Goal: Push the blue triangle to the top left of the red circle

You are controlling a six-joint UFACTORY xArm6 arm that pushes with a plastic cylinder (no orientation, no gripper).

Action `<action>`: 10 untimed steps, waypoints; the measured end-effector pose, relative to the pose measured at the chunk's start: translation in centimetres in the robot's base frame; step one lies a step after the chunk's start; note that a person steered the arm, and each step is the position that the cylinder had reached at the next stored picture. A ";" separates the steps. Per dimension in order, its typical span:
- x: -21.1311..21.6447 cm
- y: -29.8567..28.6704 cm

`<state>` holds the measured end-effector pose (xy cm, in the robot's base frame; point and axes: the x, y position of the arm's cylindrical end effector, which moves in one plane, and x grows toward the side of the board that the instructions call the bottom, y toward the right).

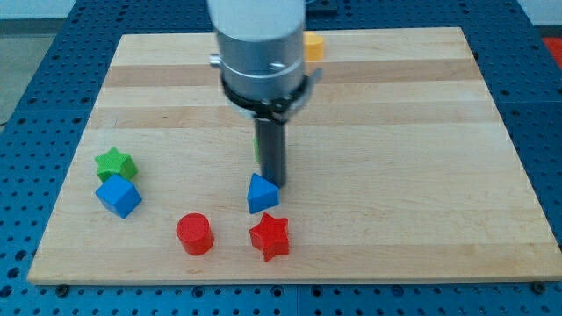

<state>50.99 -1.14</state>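
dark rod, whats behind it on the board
A green sliver shows at the rod's left edge, the rest covered, shape unclear. My tip sits by the blue triangle's upper right.

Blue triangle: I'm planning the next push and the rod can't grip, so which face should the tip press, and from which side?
Press the blue triangle on its right face, coming from the view's right. It must travel left, past the red circle to that block's upper left. My tip sits at the triangle's upper right edge. The red star lies just below the triangle, so probably avoid pushing downward.
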 end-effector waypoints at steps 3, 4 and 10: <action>2.6 -4.3; 2.3 -4.7; 3.2 -6.9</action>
